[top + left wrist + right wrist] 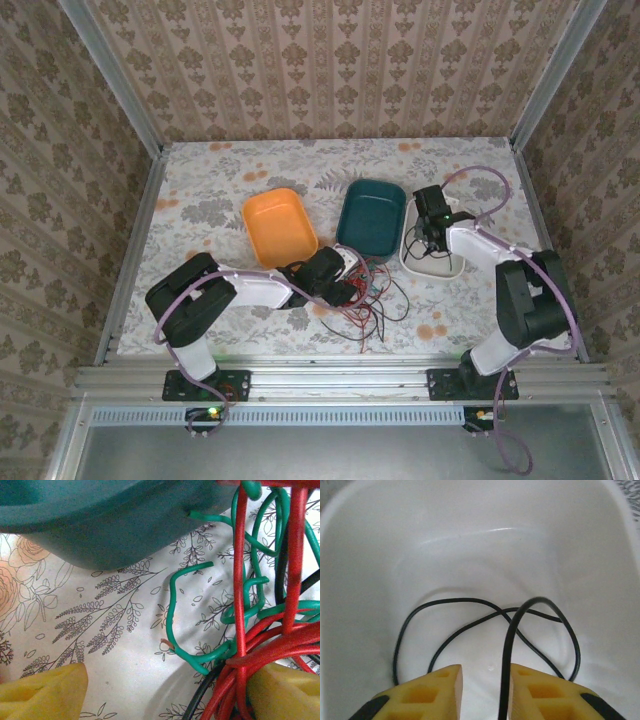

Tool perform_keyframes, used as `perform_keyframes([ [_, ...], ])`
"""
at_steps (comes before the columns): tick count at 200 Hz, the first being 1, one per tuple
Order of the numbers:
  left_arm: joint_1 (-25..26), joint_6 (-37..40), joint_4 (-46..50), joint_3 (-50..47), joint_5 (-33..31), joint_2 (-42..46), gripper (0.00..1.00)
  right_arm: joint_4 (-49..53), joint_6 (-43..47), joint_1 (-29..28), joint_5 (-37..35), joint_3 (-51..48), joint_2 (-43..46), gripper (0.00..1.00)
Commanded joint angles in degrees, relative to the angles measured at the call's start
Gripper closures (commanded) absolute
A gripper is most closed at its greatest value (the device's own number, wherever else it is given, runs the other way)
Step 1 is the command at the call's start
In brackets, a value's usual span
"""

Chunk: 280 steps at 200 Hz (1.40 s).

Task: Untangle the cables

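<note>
Glossy smooth plastic tray (pixel 480 510); shiny plastic-coated cables (pixel 241 580).

1. Three trays stand in a row on the floral surface (pixel 200 190): orange tray (pixel 279 227) left, teal tray (pixel 372 217) middle, white tray (pixel 436 271) right
2. The cables (pixel 368 308), red, black and green, lie tangled near the front edge, just before the teal tray
3. The left arm (pixel 250 290) reaches the tangle's left side; the right arm (pixel 495 250) bends over the white tray
</note>
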<state>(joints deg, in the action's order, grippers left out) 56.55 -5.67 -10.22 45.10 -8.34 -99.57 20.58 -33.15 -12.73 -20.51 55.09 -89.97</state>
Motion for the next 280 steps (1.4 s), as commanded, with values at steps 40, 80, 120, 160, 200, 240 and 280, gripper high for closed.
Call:
perform_keyframes([
  [40, -2.05, -1.1, 5.9, -0.81, -1.57, 0.65, 0.17, 2.55, 0.44, 1.07, 1.75, -0.14, 9.9, 0.52],
  [80, -2.45, -1.01, 5.42, -0.55, -0.64, 0.78, 0.17, 5.36, 0.59, 1.04, 1.73, -1.34, 15.15, 0.46],
  [120, -2.62, -1.18, 5.16, -0.1, -0.02, 0.52, 0.17, 8.64, 0.18, 0.98, 4.35, -4.08, 21.62, 0.46],
  [160, -2.8, -1.54, 4.68, -0.32, 0.44, 0.52, 0.17, 15.55, 1.64, -2.28, 13.65, -5.73, 28.37, 0.47],
  [200, -3.13, -1.37, 4.57, 0.23, 0.4, 0.49, 0.17, 20.39, -0.13, -15.39, 18.88, -7.54, 29.15, 0.47],
  [240, -3.17, -0.78, 5.29, 0.77, 0.44, 0.56, 0.17, 21.48, 1.07, -20.58, 23.84, -9.42, 19.92, 0.49],
  [280, -3.14, -0.31, 6.32, 0.34, -0.14, 1.87, 0.17, 22.23, -0.21, -20.43, 23.38, -10.49, 11.97, 0.5],
])
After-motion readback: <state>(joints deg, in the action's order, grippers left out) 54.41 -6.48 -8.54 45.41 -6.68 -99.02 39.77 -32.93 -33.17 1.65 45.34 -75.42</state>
